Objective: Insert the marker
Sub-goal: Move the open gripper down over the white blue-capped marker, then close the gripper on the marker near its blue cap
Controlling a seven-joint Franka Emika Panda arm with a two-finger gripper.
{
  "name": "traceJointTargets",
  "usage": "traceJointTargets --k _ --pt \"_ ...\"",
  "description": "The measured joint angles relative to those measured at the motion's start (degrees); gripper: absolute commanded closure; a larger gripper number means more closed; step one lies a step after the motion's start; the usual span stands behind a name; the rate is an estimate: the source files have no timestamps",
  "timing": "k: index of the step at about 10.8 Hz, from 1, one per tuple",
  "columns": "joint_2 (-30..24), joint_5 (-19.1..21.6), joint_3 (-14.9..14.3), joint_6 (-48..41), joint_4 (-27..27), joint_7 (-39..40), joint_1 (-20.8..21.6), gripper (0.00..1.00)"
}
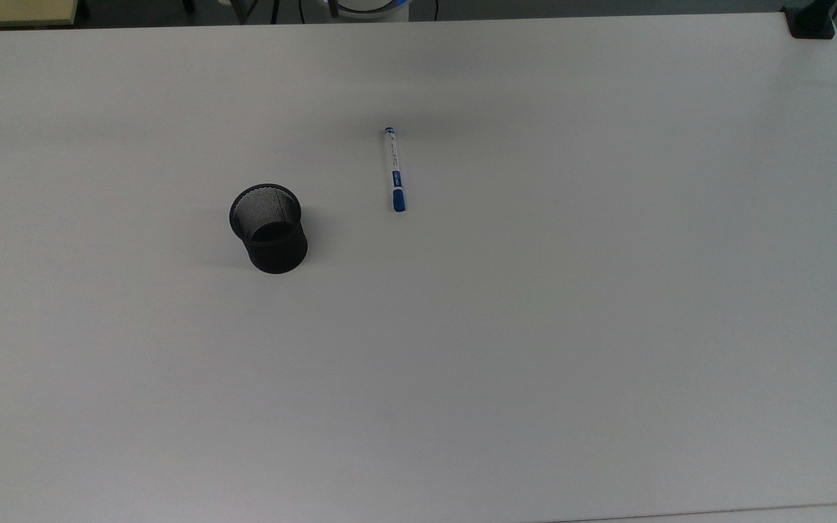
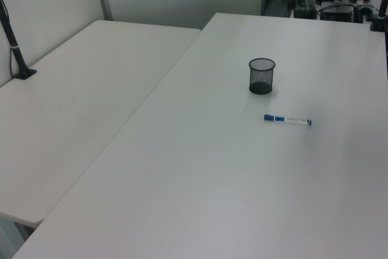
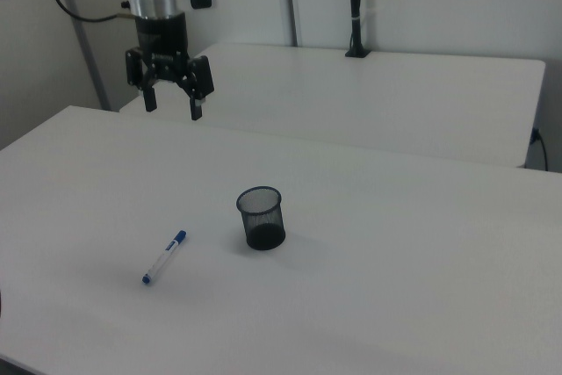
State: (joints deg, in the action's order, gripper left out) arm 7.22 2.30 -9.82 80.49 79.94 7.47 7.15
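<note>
One marker (image 1: 394, 170) is lying flat on the white desk (image 1: 535, 327), its blue cap pointing toward the top view's lower edge and its small blue tip toward the upper edge; blue print is showing along the white barrel, but the writing is too small to read. One black mesh cup (image 1: 269, 228) is standing upright to the top view's left of the marker, well apart from it, and nothing is sitting inside it. In the right view, one hand (image 3: 172, 110) is hanging above the desk's far edge with its two fingers spread, gripping nothing, well apart from marker (image 3: 164, 256) and cup (image 3: 261, 218).
</note>
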Motion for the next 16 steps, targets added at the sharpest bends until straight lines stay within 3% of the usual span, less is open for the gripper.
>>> traceJointTargets --k 2,5,9,14,16 --pt "2.8 0.0 0.1 1.5 1.3 0.0 2.3 0.02" --pt "5.2 0.0 0.2 9.4 7.3 0.0 5.6 0.16" --pt "9.2 0.0 0.2 10.3 9.7 0.0 8.4 0.24" --pt "15.8 0.0 0.2 10.7 12.0 0.0 10.8 0.27" --pt "17.3 0.0 0.2 15.2 13.1 0.1 11.0 0.30"
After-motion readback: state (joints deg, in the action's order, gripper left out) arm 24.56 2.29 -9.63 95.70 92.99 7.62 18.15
